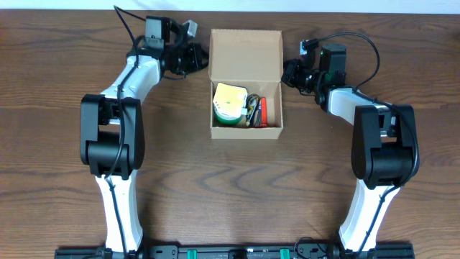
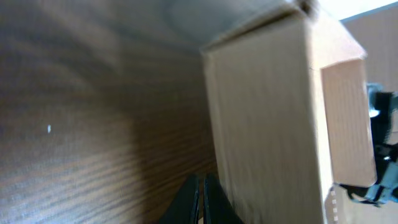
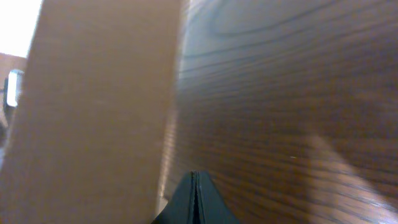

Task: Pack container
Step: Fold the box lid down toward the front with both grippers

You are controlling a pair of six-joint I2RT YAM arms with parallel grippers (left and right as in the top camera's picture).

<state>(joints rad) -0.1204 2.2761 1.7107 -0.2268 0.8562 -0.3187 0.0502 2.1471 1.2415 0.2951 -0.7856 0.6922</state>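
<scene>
The container [image 1: 245, 132], a tan cardboard box, stands open at the table's far middle with its flap lid [image 1: 244, 54] folded back. Inside lie a yellow, white and green roll [image 1: 228, 104] and some dark and red items [image 1: 260, 111]. My left gripper [image 1: 204, 59] is shut and empty, just off the lid's left edge. The left wrist view has the shut left gripper [image 2: 203, 198] low beside the box wall [image 2: 267, 124]. My right gripper [image 1: 288, 73] is also shut and empty, close to the box's right side. In the right wrist view the right gripper [image 3: 195, 194] sits by the cardboard [image 3: 93, 112].
Dark wood-grain table [image 1: 65, 43] all round the box. The arms' white links and black bases run down the left [image 1: 111, 137] and right [image 1: 381, 144] toward the near edge.
</scene>
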